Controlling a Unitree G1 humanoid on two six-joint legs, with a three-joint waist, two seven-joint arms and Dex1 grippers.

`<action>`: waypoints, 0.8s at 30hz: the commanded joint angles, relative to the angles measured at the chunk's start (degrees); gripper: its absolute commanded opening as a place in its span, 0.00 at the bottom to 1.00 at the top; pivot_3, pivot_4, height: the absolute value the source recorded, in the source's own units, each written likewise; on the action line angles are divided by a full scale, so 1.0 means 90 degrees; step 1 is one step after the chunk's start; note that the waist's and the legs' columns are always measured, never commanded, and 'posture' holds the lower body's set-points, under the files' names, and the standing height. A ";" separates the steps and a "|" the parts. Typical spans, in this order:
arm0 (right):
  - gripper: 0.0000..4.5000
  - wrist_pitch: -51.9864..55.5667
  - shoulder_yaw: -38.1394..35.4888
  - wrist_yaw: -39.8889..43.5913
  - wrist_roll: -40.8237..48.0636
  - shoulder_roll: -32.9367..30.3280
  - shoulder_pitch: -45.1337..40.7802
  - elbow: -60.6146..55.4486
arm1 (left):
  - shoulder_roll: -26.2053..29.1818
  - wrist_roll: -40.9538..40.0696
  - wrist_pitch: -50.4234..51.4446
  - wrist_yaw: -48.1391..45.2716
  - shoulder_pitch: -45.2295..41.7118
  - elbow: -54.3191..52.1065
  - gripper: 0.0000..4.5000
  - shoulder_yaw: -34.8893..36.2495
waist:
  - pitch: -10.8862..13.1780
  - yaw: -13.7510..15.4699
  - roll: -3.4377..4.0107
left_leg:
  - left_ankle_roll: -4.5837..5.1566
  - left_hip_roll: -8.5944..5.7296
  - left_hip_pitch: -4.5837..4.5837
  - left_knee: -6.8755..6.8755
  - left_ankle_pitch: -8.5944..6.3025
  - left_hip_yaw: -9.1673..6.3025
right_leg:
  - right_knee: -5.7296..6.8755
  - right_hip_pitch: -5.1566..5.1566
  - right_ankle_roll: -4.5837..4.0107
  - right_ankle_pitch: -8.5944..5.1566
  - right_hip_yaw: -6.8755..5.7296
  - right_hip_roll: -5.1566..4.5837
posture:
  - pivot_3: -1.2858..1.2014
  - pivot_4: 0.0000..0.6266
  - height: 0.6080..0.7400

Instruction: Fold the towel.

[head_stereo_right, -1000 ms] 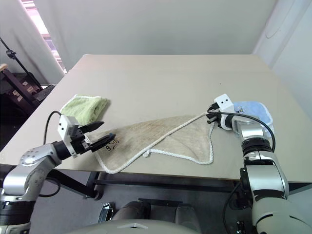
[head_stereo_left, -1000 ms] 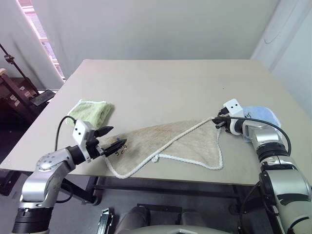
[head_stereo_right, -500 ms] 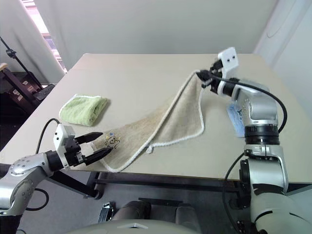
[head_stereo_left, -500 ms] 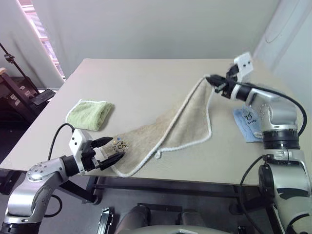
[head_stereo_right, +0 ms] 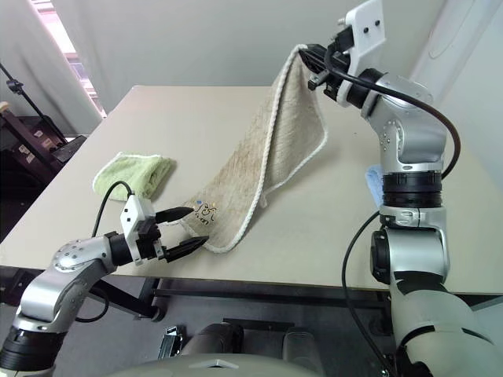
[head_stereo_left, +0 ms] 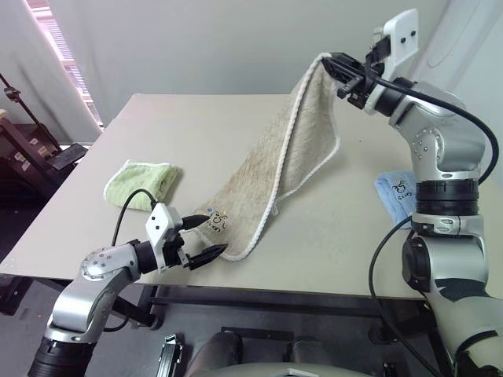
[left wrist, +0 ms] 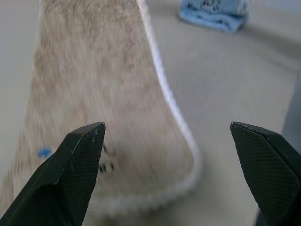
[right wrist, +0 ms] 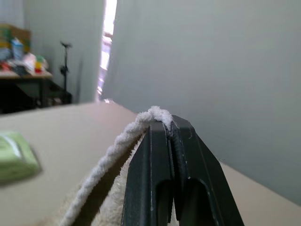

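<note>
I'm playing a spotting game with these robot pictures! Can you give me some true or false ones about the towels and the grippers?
1. The right gripper is shut on a corner of the beige towel and holds it up high. True.
2. The left gripper is clamped on the towel's low end. False: its jaws stand open at the low end with the little logo, and nothing is pinched between them.
3. The whole beige towel lies flat on the table. False: it hangs from the raised corner down to the table's front edge.
4. A green folded towel lies on the table on the robot's left. True.
5. The blue towel is in the left gripper. False: it lies on the table beside the right arm.
</note>
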 commanded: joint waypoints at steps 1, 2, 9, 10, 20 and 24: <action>0.00 -0.0078 -0.0083 -0.0131 0.0071 -0.0011 -0.0420 -0.0294 | -0.0079 0.0210 -0.0233 0.0049 -0.0171 0.0122 1.00 -0.0151 | 0.0000 0.0002 0.0000 | 0.0000 0.0000 0.0000 -0.0001 0.0000 0.0000 | 0.0000 0.0000 0.0001 0.0000 0.0000 0.0000 | 0.52 0.00 1.00; 0.00 -0.0085 -0.0065 -0.0141 0.0063 -0.0005 -0.0455 -0.0281 | -0.0114 0.0279 -0.0236 0.0077 -0.0220 0.0178 1.00 -0.0227 | -0.0001 0.0004 0.0000 | 0.0000 -0.0001 -0.0001 -0.0002 0.0000 0.0001 | -0.0001 -0.0001 0.0001 0.0000 0.0000 -0.0001 | 0.52 0.00 1.00; 0.00 -0.0057 0.0123 -0.0161 -0.0048 0.0003 -0.0445 -0.0155 | -0.0039 0.0822 -0.0289 -0.0077 -0.0296 0.0265 1.00 -0.0880 | -0.0001 -0.0004 0.0000 | 0.0000 -0.0001 -0.0001 -0.0003 0.0000 0.0000 | 0.0002 -0.0002 0.0001 0.0001 0.0000 0.0000 | 0.52 0.00 1.00; 0.00 -0.0055 0.0137 -0.0175 -0.0054 0.0004 -0.0440 -0.0156 | -0.0029 0.0965 -0.0346 -0.0075 -0.0309 0.0301 1.00 -0.1012 | -0.0001 -0.0003 0.0000 | 0.0000 -0.0001 -0.0001 -0.0003 0.0000 0.0000 | 0.0003 -0.0003 0.0001 0.0001 0.0000 0.0001 | 0.52 0.00 1.00; 0.00 0.0233 0.0058 -0.0283 0.0085 0.0034 -0.0451 -0.0144 | -0.0178 0.1521 0.0530 0.0339 -0.0714 0.0566 1.00 -0.1649 | -0.0001 0.0003 0.0000 | 0.0000 -0.0001 -0.0001 -0.0002 0.0000 -0.0001 | 0.0009 -0.0004 0.0002 0.0001 0.0000 0.0001 | 0.52 0.00 1.00; 0.00 0.0323 0.0069 -0.0349 0.0091 0.0058 -0.0430 -0.0153 | -0.0161 0.1806 0.1004 0.0405 -0.1035 0.0894 1.00 -0.1970 | -0.0001 0.0003 0.0000 | 0.0000 -0.0001 0.0000 0.0002 0.0000 -0.0001 | 0.0013 -0.0004 0.0003 0.0002 0.0000 0.0003 | 0.52 0.00 1.00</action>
